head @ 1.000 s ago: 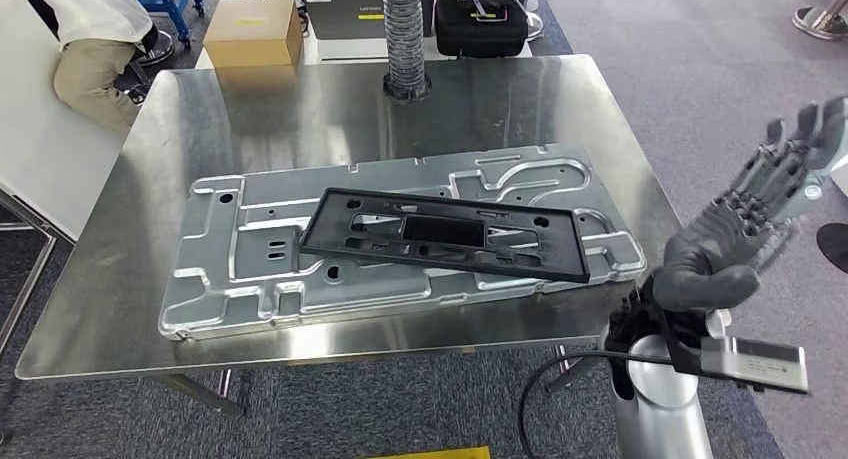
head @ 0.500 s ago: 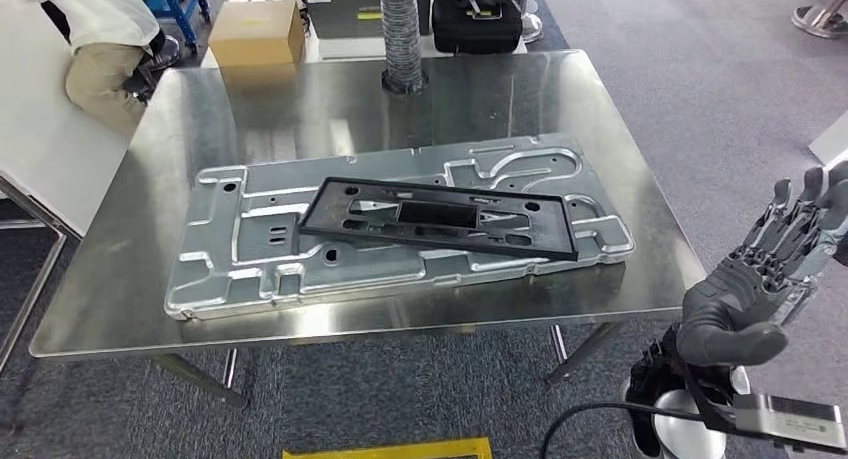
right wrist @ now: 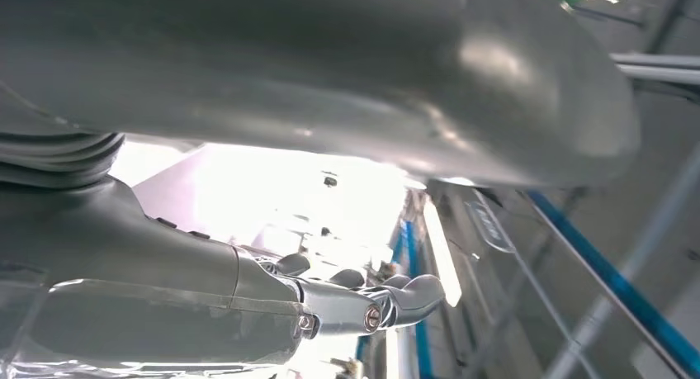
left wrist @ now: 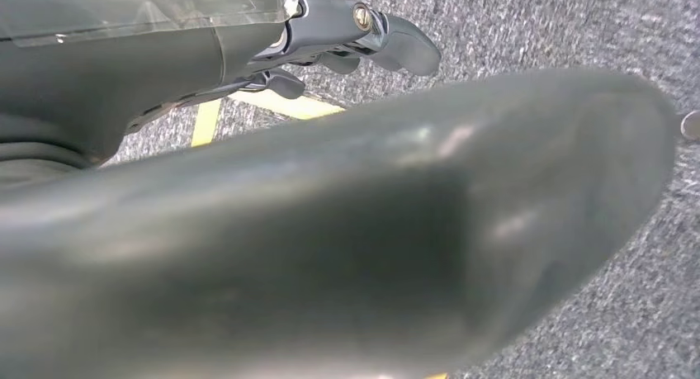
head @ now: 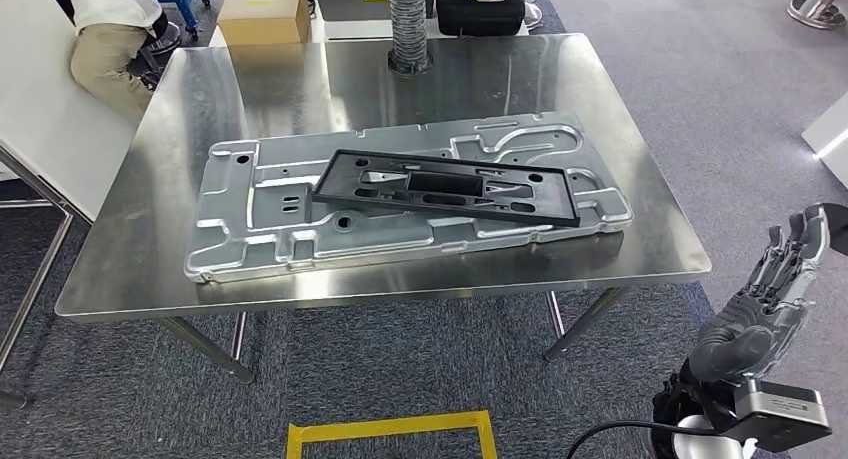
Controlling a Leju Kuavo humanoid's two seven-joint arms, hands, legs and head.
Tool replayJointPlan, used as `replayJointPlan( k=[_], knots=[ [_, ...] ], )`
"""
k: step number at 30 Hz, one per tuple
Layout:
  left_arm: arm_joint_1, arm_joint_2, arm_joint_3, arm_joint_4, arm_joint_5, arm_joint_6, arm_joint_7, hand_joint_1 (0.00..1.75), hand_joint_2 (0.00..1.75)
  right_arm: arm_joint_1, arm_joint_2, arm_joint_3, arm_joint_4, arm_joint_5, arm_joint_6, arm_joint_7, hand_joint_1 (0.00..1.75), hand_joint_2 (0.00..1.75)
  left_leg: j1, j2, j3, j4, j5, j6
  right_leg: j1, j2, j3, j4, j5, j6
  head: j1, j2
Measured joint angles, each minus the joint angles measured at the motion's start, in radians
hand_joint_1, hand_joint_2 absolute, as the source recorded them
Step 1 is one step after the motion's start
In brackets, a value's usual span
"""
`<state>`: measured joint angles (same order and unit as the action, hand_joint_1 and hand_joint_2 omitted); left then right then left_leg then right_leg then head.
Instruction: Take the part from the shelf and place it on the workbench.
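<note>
While the right hand (head: 765,304) hangs empty, fingers apart, a cardboard box (head: 263,12) and ribbed hose (head: 408,24) stand at the counter's (head: 150,229) 12 o'clock; left hand (left wrist: 330,230) state unclear.

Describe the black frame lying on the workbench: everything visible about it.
The black frame is a long, flat rectangular panel that looks like matte plastic, with a raised border, a dark rectangular recess at its centre and smaller cut-outs and ribs on either side. It lies flat and slightly skewed on top of the stamped silver metal plate, which rests on the steel workbench. Nothing else touches it; the right hand is off the table's near right corner, holding nothing.
</note>
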<state>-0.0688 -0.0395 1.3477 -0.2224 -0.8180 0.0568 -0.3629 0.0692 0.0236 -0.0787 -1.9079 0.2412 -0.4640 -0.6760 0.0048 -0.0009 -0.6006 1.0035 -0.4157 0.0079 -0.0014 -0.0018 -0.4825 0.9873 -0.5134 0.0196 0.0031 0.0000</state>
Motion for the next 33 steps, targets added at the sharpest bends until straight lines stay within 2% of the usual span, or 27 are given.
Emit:
replayJointPlan(
  k=[2, 3, 4, 5, 7, 8, 9, 10, 11, 12, 14, 15, 16, 18, 19, 20, 22, 23, 24, 25, 26, 27, 28, 29, 30, 31, 33],
  knots=[
    [0.004, -0.004, 0.001, 0.000, -0.002, -0.001, -0.006, 0.00, 0.00, 0.026, 0.006, -0.028, 0.036, 0.008, 0.013, 0.012, 0.00, 0.00, 0.001, 0.000, 0.000, -0.005, 0.012, -0.013, 0.003, 0.000, -0.001, -0.014, 0.009, -0.012, 0.003, 0.000],
    [0.006, -0.006, 0.001, 0.000, -0.004, -0.002, -0.009, 0.00, 0.00, 0.035, 0.011, -0.043, 0.060, 0.015, 0.022, 0.017, 0.00, 0.00, 0.002, -0.001, -0.003, -0.001, 0.007, -0.019, 0.002, -0.001, -0.003, -0.021, 0.017, -0.019, 0.004, 0.000],
    [0.009, -0.008, 0.001, -0.001, -0.007, -0.005, -0.010, 0.00, 0.00, 0.043, 0.018, -0.058, 0.085, 0.021, 0.031, 0.020, 0.00, 0.00, 0.002, -0.001, -0.011, 0.015, -0.013, -0.023, -0.001, -0.003, -0.009, -0.026, 0.028, -0.027, 0.002, 0.000],
    [0.011, -0.010, 0.002, -0.001, -0.011, -0.007, -0.011, 0.00, 0.00, 0.052, 0.026, -0.074, 0.111, 0.027, 0.040, 0.021, 0.00, 0.00, 0.003, -0.001, -0.023, 0.050, -0.050, -0.026, -0.004, -0.005, -0.017, -0.032, 0.040, -0.033, 0.001, 0.000],
    [0.012, -0.013, 0.002, -0.002, -0.016, -0.010, -0.013, 0.00, 0.00, 0.068, 0.044, -0.109, 0.179, 0.052, 0.052, 0.015, 0.00, 0.00, 0.006, -0.001, -0.059, 0.173, -0.148, -0.032, -0.003, -0.008, -0.040, -0.031, 0.060, -0.039, -0.002, 0.000],
    [0.013, -0.014, 0.003, -0.002, -0.018, -0.011, -0.015, 0.00, 0.00, 0.075, 0.054, -0.127, 0.218, 0.069, 0.055, 0.011, 0.00, 0.00, 0.007, -0.001, -0.071, 0.233, -0.178, -0.035, -0.002, -0.008, -0.054, -0.029, 0.068, -0.038, -0.002, 0.000],
    [0.014, -0.015, 0.004, -0.003, -0.019, -0.012, -0.018, 0.00, 0.00, 0.078, 0.065, -0.146, 0.264, 0.086, 0.056, 0.007, 0.00, 0.00, 0.007, -0.001, -0.071, 0.271, -0.185, -0.038, -0.002, -0.009, -0.069, -0.025, 0.077, -0.037, -0.002, 0.000],
    [0.014, -0.015, 0.004, -0.003, -0.022, -0.013, -0.021, 0.00, 0.00, 0.079, 0.074, -0.166, 0.311, 0.099, 0.057, 0.002, 0.00, 0.00, 0.007, -0.001, -0.054, 0.273, -0.170, -0.040, -0.002, -0.010, -0.084, -0.020, 0.084, -0.036, -0.002, 0.000],
    [0.015, -0.015, 0.004, -0.003, -0.025, -0.014, -0.024, 0.00, 0.00, 0.080, 0.083, -0.186, 0.358, 0.110, 0.056, -0.002, 0.00, 0.00, 0.008, -0.001, -0.020, 0.240, -0.142, -0.040, -0.002, -0.010, -0.098, -0.013, 0.091, -0.033, -0.003, 0.000],
    [0.014, -0.015, 0.004, -0.003, -0.028, -0.015, -0.026, 0.00, 0.00, 0.077, 0.092, -0.207, 0.409, 0.125, 0.052, -0.007, 0.00, 0.00, 0.008, -0.001, 0.030, 0.176, -0.117, -0.038, -0.003, -0.010, -0.111, -0.005, 0.096, -0.030, -0.003, 0.000],
    [0.012, -0.016, 0.004, -0.003, -0.034, -0.017, -0.026, 0.00, 0.00, 0.068, 0.103, -0.246, 0.512, 0.162, 0.033, -0.014, 0.00, 0.00, 0.005, -0.002, 0.123, 0.040, -0.110, -0.031, -0.001, -0.010, -0.130, 0.010, 0.105, -0.020, -0.003, 0.000],
    [0.011, -0.016, 0.004, -0.003, -0.036, -0.018, -0.026, 0.00, 0.00, 0.059, 0.106, -0.265, 0.568, 0.181, 0.021, -0.015, 0.00, 0.00, 0.003, -0.003, 0.146, 0.000, -0.118, -0.026, 0.000, -0.010, -0.134, 0.015, 0.111, -0.014, -0.004, 0.000],
    [0.011, -0.016, 0.005, -0.003, -0.038, -0.018, -0.026, 0.00, 0.00, 0.051, 0.107, -0.284, 0.625, 0.199, 0.008, -0.015, 0.00, 0.00, 0.001, -0.003, 0.151, -0.016, -0.124, -0.019, 0.000, -0.010, -0.137, 0.016, 0.117, -0.008, -0.004, 0.000],
    [0.013, -0.018, 0.005, -0.003, -0.042, -0.019, -0.025, 0.00, 0.00, 0.030, 0.106, -0.322, 0.745, 0.228, -0.023, -0.017, 0.00, 0.00, 0.001, -0.001, 0.140, -0.020, -0.110, -0.003, -0.002, -0.008, -0.140, 0.018, 0.124, 0.004, -0.006, 0.000],
    [0.014, -0.019, 0.005, -0.003, -0.044, -0.020, -0.024, 0.00, 0.00, 0.014, 0.101, -0.342, 0.821, 0.241, -0.041, -0.017, 0.00, 0.00, 0.002, 0.002, 0.133, -0.022, -0.100, 0.005, -0.003, -0.006, -0.145, 0.029, 0.108, 0.009, -0.005, 0.000],
    [0.013, -0.020, 0.005, -0.003, -0.047, -0.021, -0.024, 0.00, 0.00, -0.001, 0.095, -0.361, 0.900, 0.251, -0.058, -0.017, 0.00, 0.00, 0.004, 0.005, 0.122, -0.025, -0.088, 0.012, -0.006, -0.005, -0.155, 0.057, 0.072, 0.014, -0.003, 0.000],
    [0.010, -0.020, 0.005, -0.003, -0.050, -0.024, -0.024, 0.00, 0.00, -0.026, 0.079, -0.398, 1.053, 0.268, -0.095, -0.015, 0.00, 0.00, 0.004, 0.007, 0.094, -0.024, -0.065, 0.021, -0.010, -0.003, -0.185, 0.168, -0.032, 0.022, 0.001, 0.000],
    [0.011, -0.020, 0.005, -0.003, -0.051, -0.025, -0.025, 0.00, 0.00, -0.035, 0.071, -0.413, 1.120, 0.275, -0.114, -0.011, 0.00, 0.00, 0.003, 0.007, 0.078, -0.023, -0.054, 0.022, -0.012, -0.003, -0.199, 0.233, -0.070, 0.025, 0.002, 0.000],
    [0.011, -0.020, 0.005, -0.003, -0.052, -0.026, -0.025, 0.00, 0.00, -0.043, 0.063, -0.424, 1.186, 0.286, -0.133, -0.004, 0.00, 0.00, 0.002, 0.008, 0.062, -0.021, -0.043, 0.021, -0.012, -0.003, -0.203, 0.281, -0.083, 0.027, 0.002, 0.000],
    [0.012, -0.020, 0.005, -0.003, -0.052, -0.027, -0.025, 0.00, 0.00, -0.050, 0.053, -0.433, 1.254, 0.300, -0.148, 0.006, 0.00, 0.00, 0.002, 0.008, 0.047, -0.018, -0.033, 0.020, -0.012, -0.003, -0.193, 0.299, -0.073, 0.027, 0.002, 0.000],
    [0.012, -0.020, 0.005, -0.003, -0.053, -0.027, -0.026, 0.00, 0.00, -0.056, 0.044, -0.440, 1.316, 0.314, -0.158, 0.021, 0.00, 0.00, 0.002, 0.008, 0.032, -0.014, -0.024, 0.018, -0.012, -0.003, -0.165, 0.281, -0.046, 0.026, 0.002, 0.000],
    [0.012, -0.020, 0.005, -0.003, -0.055, -0.028, -0.026, 0.00, 0.00, -0.059, 0.036, -0.444, 1.369, 0.332, -0.164, 0.047, 0.00, 0.00, 0.002, 0.008, 0.018, -0.010, -0.016, 0.015, -0.012, -0.003, -0.119, 0.228, -0.019, 0.022, 0.002, 0.000],
    [0.012, -0.020, 0.005, -0.003, -0.058, -0.030, -0.027, 0.00, 0.00, -0.062, 0.029, -0.446, 1.416, 0.355, -0.162, 0.090, 0.00, 0.00, 0.001, 0.008, 0.007, -0.007, -0.009, 0.012, -0.011, -0.002, -0.061, 0.150, -0.007, 0.016, 0.002, 0.000],
    [0.011, -0.021, 0.005, -0.003, -0.063, -0.032, -0.028, 0.00, 0.00, -0.067, 0.024, -0.446, 1.457, 0.382, -0.149, 0.151, 0.00, 0.00, -0.001, 0.008, 0.000, -0.004, -0.001, 0.007, -0.008, -0.002, -0.008, 0.070, -0.008, 0.011, 0.002, 0.000],
    [0.011, -0.021, 0.005, -0.003, -0.069, -0.035, -0.029, 0.00, 0.00, -0.071, 0.021, -0.444, 1.496, 0.411, -0.127, 0.227, 0.00, 0.00, -0.001, 0.009, -0.004, -0.003, 0.006, 0.001, -0.005, -0.002, 0.029, 0.010, -0.016, 0.005, 0.001, 0.000],
    [0.010, -0.021, 0.005, -0.003, -0.075, -0.039, -0.030, 0.00, 0.00, -0.074, 0.017, -0.439, 1.530, 0.441, -0.096, 0.309, 0.00, 0.00, -0.001, 0.010, -0.007, -0.003, 0.013, -0.005, -0.001, -0.002, 0.048, -0.024, -0.025, 0.001, 0.002, 0.000],
    [0.010, -0.021, 0.005, -0.003, -0.086, -0.043, -0.030, 0.00, 0.00, -0.074, 0.013, -0.421, 1.586, 0.495, -0.037, 0.451, 0.00, 0.00, 0.001, 0.011, -0.009, -0.003, 0.023, -0.018, 0.000, -0.005, 0.042, -0.033, -0.017, -0.010, 0.003, 0.000]
  ],
)
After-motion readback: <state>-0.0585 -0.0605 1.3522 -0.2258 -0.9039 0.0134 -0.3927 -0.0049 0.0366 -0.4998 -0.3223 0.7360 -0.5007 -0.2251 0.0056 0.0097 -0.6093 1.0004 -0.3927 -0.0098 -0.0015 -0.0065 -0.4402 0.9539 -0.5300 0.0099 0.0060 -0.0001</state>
